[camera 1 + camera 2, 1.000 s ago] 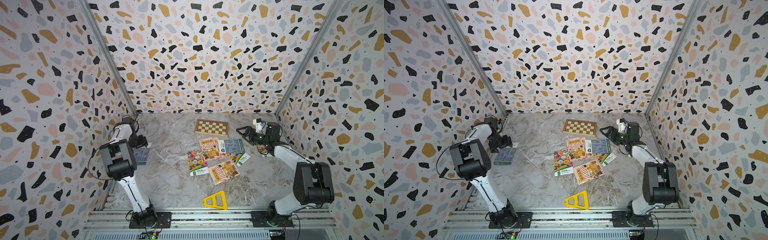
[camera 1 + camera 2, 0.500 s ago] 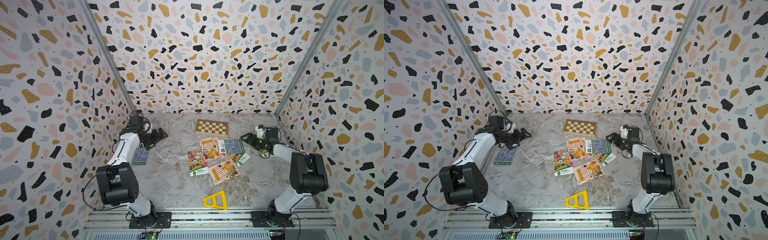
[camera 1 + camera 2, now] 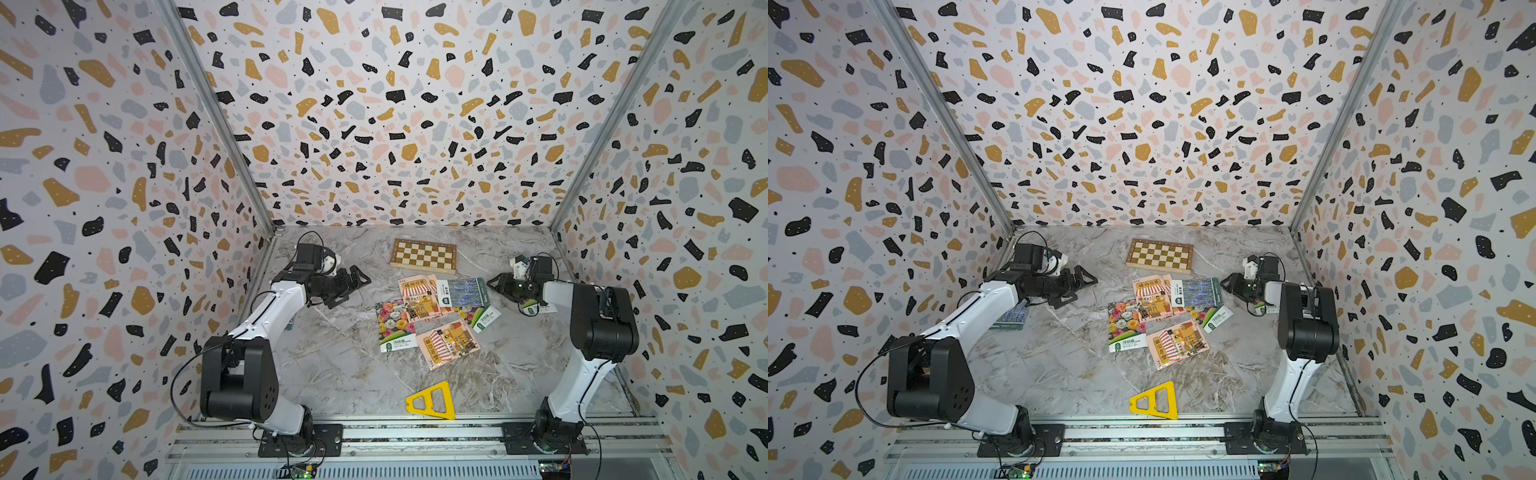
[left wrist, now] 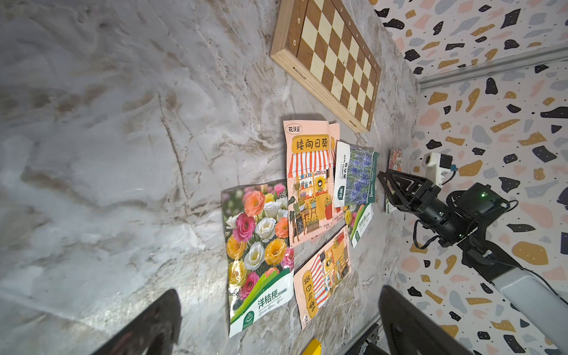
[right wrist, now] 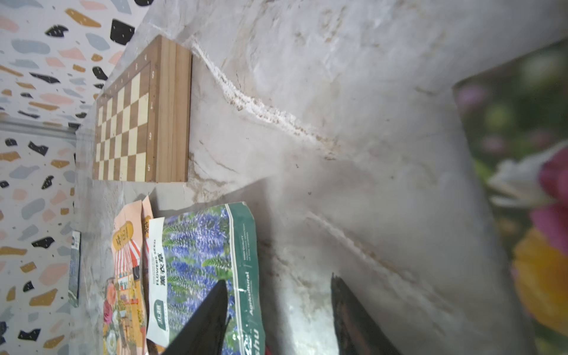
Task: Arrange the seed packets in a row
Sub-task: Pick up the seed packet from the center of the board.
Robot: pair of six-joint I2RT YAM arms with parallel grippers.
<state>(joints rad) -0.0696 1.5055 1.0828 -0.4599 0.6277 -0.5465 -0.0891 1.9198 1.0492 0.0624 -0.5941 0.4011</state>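
Note:
Several seed packets lie overlapping mid-table: a purple lavender packet [image 3: 461,293] [image 5: 203,261], three pink shop packets [image 3: 419,297] [image 3: 446,343] and two flower packets [image 3: 395,326] [image 4: 258,246]. Another flower packet [image 3: 536,307] lies under my right arm. A second lavender packet [image 3: 1011,318] lies by the left wall. My left gripper [image 3: 357,286] [image 4: 278,307] is open and empty, left of the pile. My right gripper [image 3: 494,284] [image 5: 278,279] is open at the lavender packet's right edge, with one finger over the packet and the other over bare table.
A wooden chessboard [image 3: 424,255] lies at the back, close behind the pile. A yellow plastic triangle [image 3: 432,401] lies near the front rail. Patterned walls close in the left, back and right sides.
My left arm has swung from the left wall toward the pile, leaving a lavender packet behind. My right gripper has dropped to the lavender packet's edge and its jaws have narrowed.

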